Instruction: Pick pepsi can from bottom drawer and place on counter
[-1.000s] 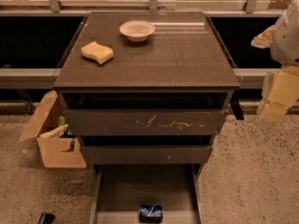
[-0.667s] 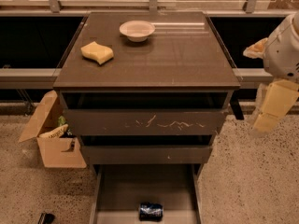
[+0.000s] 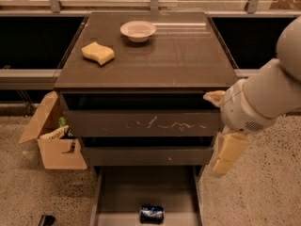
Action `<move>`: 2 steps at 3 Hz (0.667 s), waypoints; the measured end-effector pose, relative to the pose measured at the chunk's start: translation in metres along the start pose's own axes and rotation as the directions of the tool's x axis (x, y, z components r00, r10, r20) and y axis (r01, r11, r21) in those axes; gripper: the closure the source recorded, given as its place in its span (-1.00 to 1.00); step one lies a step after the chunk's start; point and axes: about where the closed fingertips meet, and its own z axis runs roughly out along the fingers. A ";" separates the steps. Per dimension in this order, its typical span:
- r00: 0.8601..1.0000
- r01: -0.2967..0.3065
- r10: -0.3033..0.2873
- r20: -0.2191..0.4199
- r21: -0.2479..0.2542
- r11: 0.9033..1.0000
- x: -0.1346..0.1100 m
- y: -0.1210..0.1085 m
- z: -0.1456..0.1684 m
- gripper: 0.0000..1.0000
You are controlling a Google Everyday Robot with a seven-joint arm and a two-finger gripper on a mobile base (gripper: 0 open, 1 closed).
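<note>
The pepsi can (image 3: 152,213) lies on its side at the front middle of the open bottom drawer (image 3: 141,187), a dark shallow tray pulled out at the bottom of the view. The counter (image 3: 164,60) is the dark-brown top of the cabinet. My gripper (image 3: 219,132) is at the cabinet's right front corner, level with the middle drawers, above and to the right of the can. Its pale yellow fingers (image 3: 227,152) are spread apart and hold nothing. The white arm reaches in from the right edge.
A yellow sponge (image 3: 98,53) and a white bowl (image 3: 138,30) sit on the counter. The scratched-front drawer (image 3: 146,124) sits shut above the bottom drawer. An open cardboard box (image 3: 56,142) stands on the speckled floor at the left. A small dark object (image 3: 46,219) lies at the lower left.
My arm and gripper have moved down and left, from beside the counter's right edge to the cabinet's right front corner. The can and drawers have not moved.
</note>
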 end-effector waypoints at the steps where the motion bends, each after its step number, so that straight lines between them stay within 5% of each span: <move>1: 0.996 0.019 -0.012 0.085 -0.087 0.996 -0.007 0.029 0.079 -1.00; 2: 0.996 0.019 -0.012 0.085 -0.087 0.996 -0.007 0.029 0.079 -1.00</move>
